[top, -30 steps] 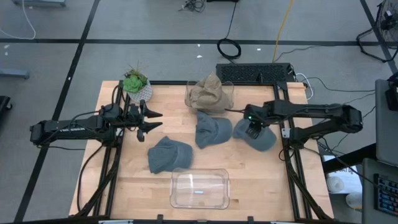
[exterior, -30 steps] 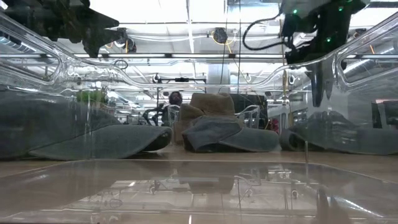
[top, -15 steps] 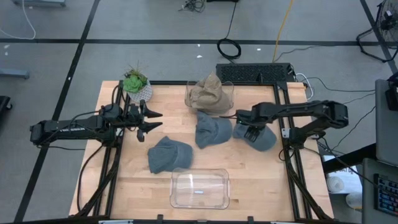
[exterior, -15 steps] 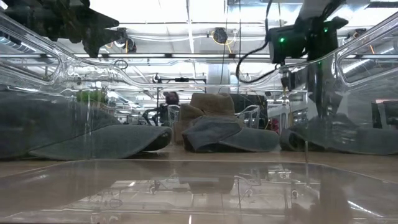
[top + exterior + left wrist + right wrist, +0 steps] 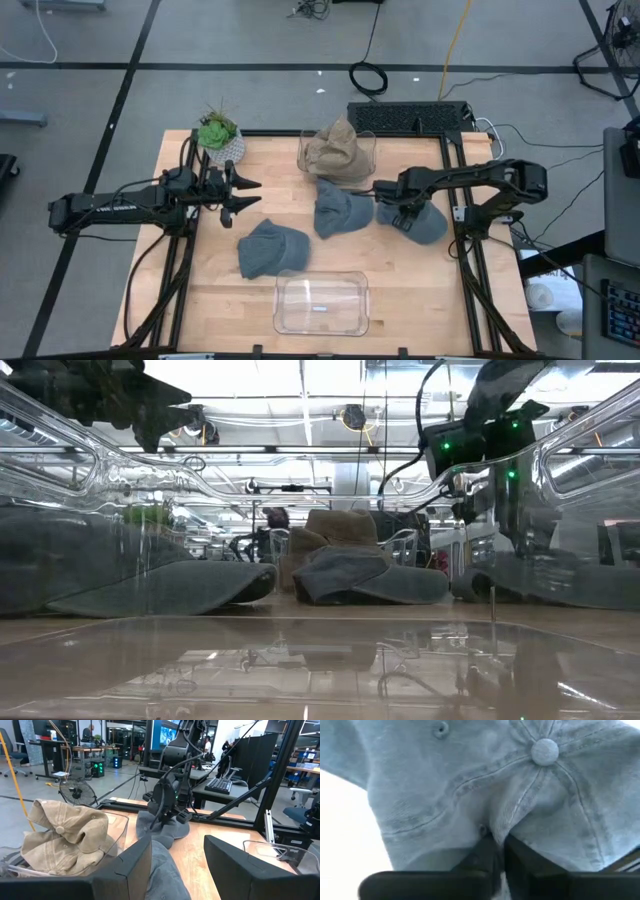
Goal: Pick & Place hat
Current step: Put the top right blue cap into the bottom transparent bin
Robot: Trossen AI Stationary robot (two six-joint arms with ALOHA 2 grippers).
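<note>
Right end effector (image 5: 396, 212) down on the rightmost grey hat (image 5: 420, 222), at that hat's edge nearest the middle grey hat (image 5: 340, 210); fingers (image 5: 520, 870) pinched together with a pleat of the crown fabric bunched between them, the hat's top button just beyond the pinch; so closed on the rightmost grey hat, which lies on the bench (image 5: 480, 300) to the right of the middle grey hat, well apart from the clear bin (image 5: 322, 302).

Relation that matters: clear bin lies from the held hat toward the front of the bench and past the middle grey hat's front side; probably a lift first, then a diagonal carry toward it; hat body stretches away from the pinch to the right, likely to hang and trail on that side.

Left end effector (image 5: 245, 195) open and holding nothing, hovering well left of the middle grey hat, just behind the third grey hat (image 5: 270, 250); nearer that hat than the right arm is.

Tan hat (image 5: 335, 150) sits in its own clear container behind the middle grey hat.
</note>
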